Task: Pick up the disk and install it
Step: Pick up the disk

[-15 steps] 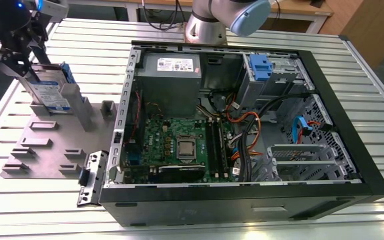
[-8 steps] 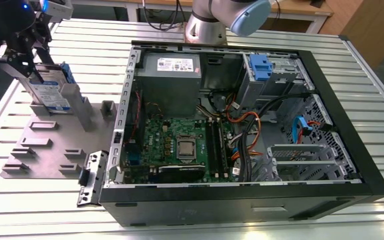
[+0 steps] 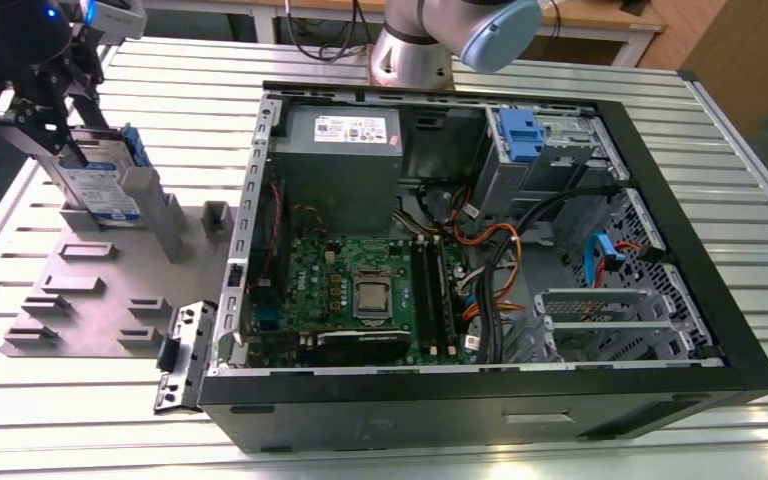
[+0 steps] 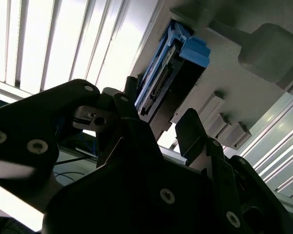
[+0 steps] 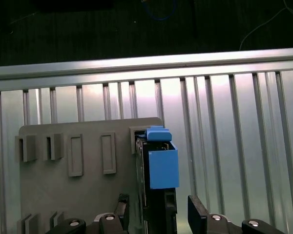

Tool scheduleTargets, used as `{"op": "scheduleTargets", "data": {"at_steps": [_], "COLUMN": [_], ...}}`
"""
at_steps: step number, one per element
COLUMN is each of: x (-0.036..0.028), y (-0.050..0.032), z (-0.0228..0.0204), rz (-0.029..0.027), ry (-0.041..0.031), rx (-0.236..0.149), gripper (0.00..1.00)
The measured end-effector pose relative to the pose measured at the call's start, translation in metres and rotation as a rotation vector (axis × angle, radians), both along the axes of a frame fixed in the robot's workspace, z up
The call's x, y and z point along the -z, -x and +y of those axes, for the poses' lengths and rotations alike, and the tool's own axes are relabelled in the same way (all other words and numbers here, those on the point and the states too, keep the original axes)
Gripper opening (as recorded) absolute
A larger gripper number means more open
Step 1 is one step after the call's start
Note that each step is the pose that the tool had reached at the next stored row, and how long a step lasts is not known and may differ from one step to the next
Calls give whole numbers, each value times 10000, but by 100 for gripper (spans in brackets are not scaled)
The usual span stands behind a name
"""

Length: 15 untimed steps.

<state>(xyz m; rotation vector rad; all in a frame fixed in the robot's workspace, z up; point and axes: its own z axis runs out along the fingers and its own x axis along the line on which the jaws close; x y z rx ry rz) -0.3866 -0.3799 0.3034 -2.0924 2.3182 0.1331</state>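
Gripper [image 5: 158, 202] fingers stand apart, one on either side of the disk [image 3: 101, 190]. On the table [image 3: 491, 60], an open case [image 3: 704, 300] lies beside a grey holder [image 3: 91, 300] near the exterior view's left edge. The disk stands upright at the holder's far edge.

- Flat silver-metal disk [image 3: 101, 188]: bare metal body, smooth white-and-blue paper label, smooth blue plastic carrier frame.
- My hand [image 5: 158, 212]: matt black links, and I note bright metal screw heads.
- Grey fixture plate [image 3: 77, 300] with raised blocks: matt, looks plastic.
- Desk [image 3: 758, 130]: ribbed silvery metal slats, reflective.
- Open black computer case [image 3: 491, 405]: matt outside, bare grey sheet metal inside.
- Green circuit board [image 3: 311, 270]: slight sheen.
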Motion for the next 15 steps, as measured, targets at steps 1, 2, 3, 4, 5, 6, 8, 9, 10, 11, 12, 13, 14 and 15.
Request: {"op": "scheduleTargets", "data": {"at_steps": [1, 2, 3, 4, 5, 6, 8, 9, 10, 11, 12, 13, 14, 15], "x": [0, 0, 0, 0, 0, 0, -5, -20, -33, -40, -39, -39, -38, -37], "y": [0, -1, -1, -1, -2, -3, -3, -3, -3, -3, -2, 3, 8, 12], "z": [0, 0, 0, 0, 0, 0, 0, 0, 0, 0, 0, 0, 0, 0], "rz": [0, 0, 0, 0, 0, -1, 2, 3, 1, 0, -6, -38, -112, -194], "ry": [0, 0, 0, 0, 0, 0, 4, 5, 4, 3, 2, 2, 4, 4], "rx": [0, 0, 0, 0, 0, 0, 1, 0, 0, 0, -1, -2, -9, -22], "gripper": [59, 57, 57, 51, 51, 51, 51, 51, 51, 51, 51, 51, 51, 51]}}
